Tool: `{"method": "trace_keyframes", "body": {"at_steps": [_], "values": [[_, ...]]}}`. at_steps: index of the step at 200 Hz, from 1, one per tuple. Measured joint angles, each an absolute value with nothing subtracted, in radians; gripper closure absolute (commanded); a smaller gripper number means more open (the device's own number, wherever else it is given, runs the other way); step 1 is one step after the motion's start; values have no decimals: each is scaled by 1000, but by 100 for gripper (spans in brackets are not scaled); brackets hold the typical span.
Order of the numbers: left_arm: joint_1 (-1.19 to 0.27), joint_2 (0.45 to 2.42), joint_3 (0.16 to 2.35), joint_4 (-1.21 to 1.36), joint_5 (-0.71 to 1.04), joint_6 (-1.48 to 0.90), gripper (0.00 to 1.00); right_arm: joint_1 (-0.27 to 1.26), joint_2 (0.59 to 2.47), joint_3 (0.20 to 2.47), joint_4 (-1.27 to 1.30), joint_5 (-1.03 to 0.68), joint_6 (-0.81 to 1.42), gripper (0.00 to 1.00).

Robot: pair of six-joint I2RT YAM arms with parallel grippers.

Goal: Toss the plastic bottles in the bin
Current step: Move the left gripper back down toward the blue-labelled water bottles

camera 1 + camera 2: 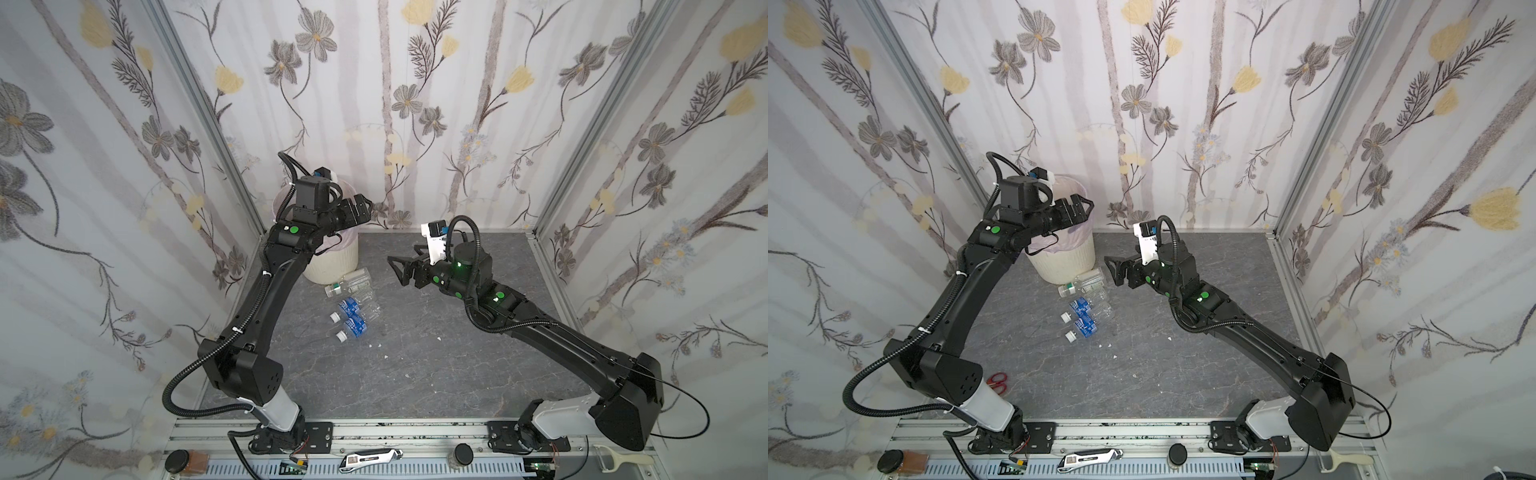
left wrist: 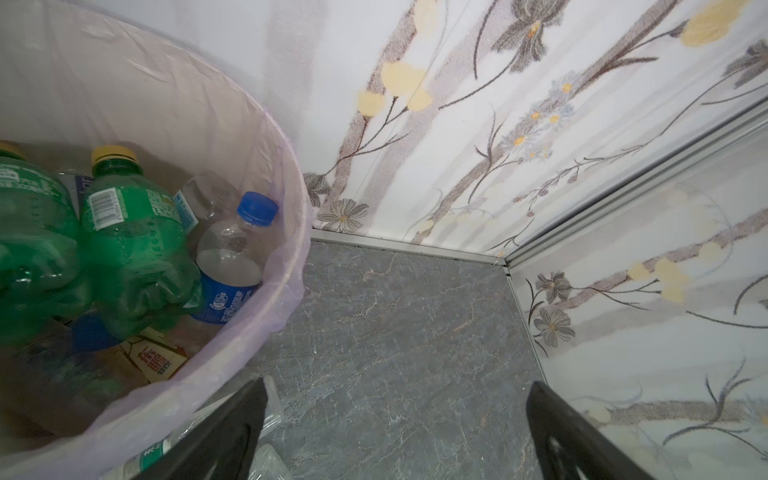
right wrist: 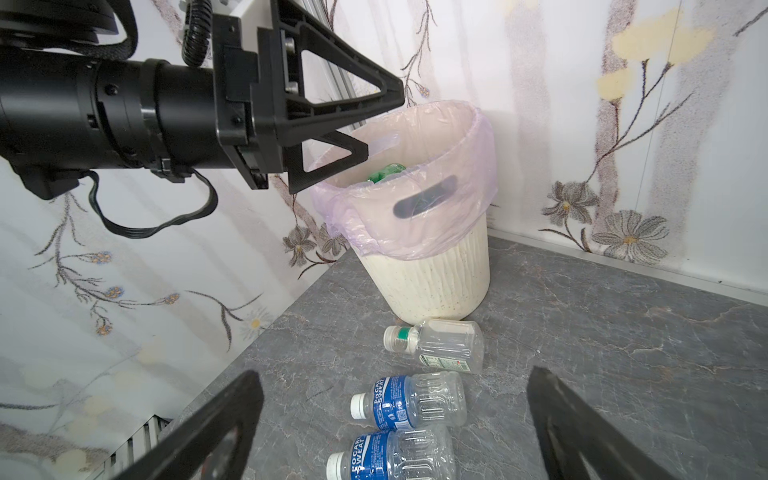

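The cream ribbed bin, lined with a pink bag, stands in the far left corner. Inside it lie two green bottles and a blue-capped bottle. My left gripper hangs open and empty over the bin's rim. On the floor in front of the bin lie a clear bottle with a green neck band and two blue-labelled ones. To their right my right gripper hovers open and empty.
Flowered walls close the floor in at the back and on both sides. Small white scraps lie on the grey floor. Red scissors rest near the left arm's base. On the front rail are a utility knife and a peeler.
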State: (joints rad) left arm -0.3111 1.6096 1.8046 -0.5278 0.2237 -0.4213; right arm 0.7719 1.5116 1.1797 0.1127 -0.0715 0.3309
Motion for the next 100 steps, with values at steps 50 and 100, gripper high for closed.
{"method": "trace_keyframes", "body": {"at_steps": [50, 100], "values": [[-397, 1544, 1635, -528, 155, -380, 0, 771, 1411, 1021, 118, -68, 312, 0], [-494, 1493, 1439, -529, 63, -337, 0, 764, 1318, 887, 117, -57, 301, 0]]}}
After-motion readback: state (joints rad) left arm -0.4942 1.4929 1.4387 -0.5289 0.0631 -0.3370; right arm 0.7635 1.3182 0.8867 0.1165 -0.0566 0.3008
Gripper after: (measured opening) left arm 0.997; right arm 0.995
